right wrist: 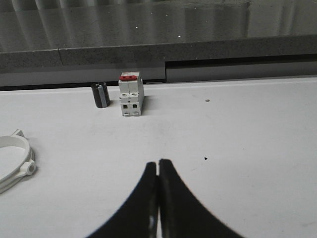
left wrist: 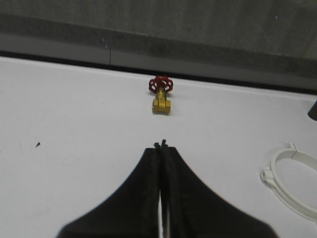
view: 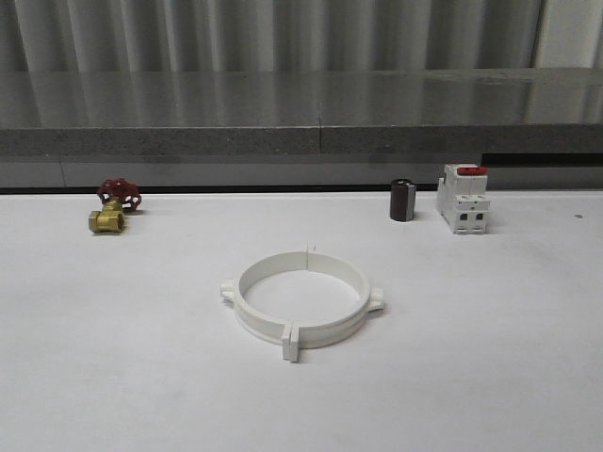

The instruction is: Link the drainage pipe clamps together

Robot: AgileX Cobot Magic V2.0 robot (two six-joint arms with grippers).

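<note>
The two white drainage pipe clamps lie flat in the middle of the table, joined into one ring with end flanges meeting at front and back and a tab on each side. Part of that ring shows in the left wrist view, and its edge shows in the right wrist view. My left gripper is shut and empty over bare table, well apart from the ring. My right gripper is likewise shut on nothing, away from the ring.
A brass valve with a red handwheel sits at the back left. A small dark cylinder and a white breaker with a red top stand at the back right. A grey ledge runs along the table's far edge.
</note>
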